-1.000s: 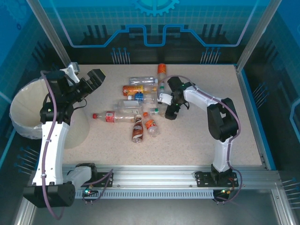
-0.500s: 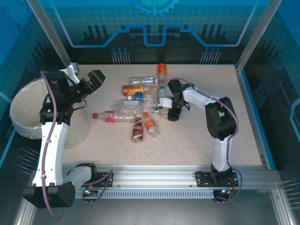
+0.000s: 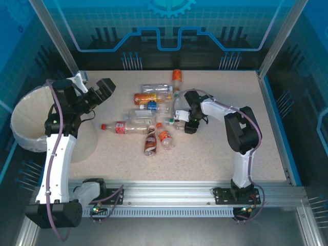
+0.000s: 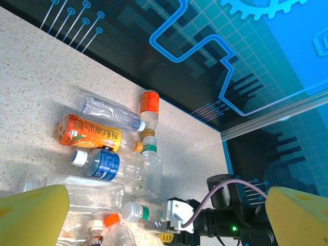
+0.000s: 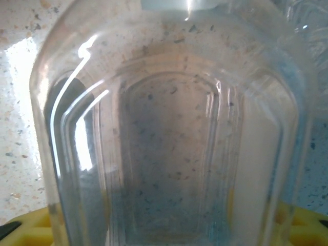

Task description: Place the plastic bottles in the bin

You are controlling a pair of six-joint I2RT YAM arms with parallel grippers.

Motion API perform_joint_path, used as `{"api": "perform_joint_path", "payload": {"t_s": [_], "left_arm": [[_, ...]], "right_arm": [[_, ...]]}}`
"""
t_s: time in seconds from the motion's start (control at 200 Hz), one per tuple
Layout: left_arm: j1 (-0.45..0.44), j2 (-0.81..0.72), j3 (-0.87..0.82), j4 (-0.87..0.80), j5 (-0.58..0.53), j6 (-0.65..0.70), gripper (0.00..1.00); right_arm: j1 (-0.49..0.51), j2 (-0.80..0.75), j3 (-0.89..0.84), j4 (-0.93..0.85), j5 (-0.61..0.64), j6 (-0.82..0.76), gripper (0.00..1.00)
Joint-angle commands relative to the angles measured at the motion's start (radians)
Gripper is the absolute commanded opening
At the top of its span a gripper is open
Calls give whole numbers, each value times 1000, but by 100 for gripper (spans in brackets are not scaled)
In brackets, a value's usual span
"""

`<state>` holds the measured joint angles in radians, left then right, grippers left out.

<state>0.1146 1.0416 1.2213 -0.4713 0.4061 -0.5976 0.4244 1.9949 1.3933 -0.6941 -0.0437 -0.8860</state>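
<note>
Here, a ribbed, clear plastic bottle [image 5: 169,154] on a speckled tabletop [image 5: 13,169]

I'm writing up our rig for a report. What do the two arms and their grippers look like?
Both the left arm and right arm have white shells with black joints and black bases, each trailed by a purplish cable. The left gripper and right gripper are mostly black, with yellow pads.

clear bottle [image 5: 169,154] — close up | yellow fingers [image 5: 31,231] beneath | speckled table [image 5: 15,128]
</note>
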Motion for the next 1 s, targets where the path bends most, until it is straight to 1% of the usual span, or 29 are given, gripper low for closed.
{"api": "perform_joint_path", "payload": {"t_s": [0.0,0.08,0.23,0.325,0.395,0.46,0.545,0.615,0.755,0.795,0.93,0.995], "left_arm": [[-6,4,-18,39,28,-14,99],[-7,3,-23,49,38,-22,99],[-10,9,-40,80,60,-48,99],[-36,19,-56,119,75,-69,99],[-72,35,-61,136,67,-69,99],[-111,60,-47,130,65,-52,99],[-166,104,-14,111,58,-24,99],[-221,131,4,112,30,1,99],[-319,173,11,176,9,19,99],[-341,184,8,197,6,19,99],[-407,225,22,228,13,41,99],[-435,238,26,240,10,52,99]], "right_arm": [[5,-72,-29,-7,-40,56,44],[3,-120,-44,3,-89,128,42],[-15,-199,-36,-14,-222,304,41],[-15,-263,-63,24,-249,401,43],[-16,-325,-101,97,-256,520,43],[-25,-383,-138,164,-298,627,43],[-36,-468,-219,283,-360,762,38],[-39,-531,-284,371,-395,855,37],[-44,-625,-373,478,-414,1039,37],[-46,-648,-398,515,-442,1095,36],[-47,-706,-541,800,-517,1387,36],[-46,-724,-578,874,-516,1475,36]]}}
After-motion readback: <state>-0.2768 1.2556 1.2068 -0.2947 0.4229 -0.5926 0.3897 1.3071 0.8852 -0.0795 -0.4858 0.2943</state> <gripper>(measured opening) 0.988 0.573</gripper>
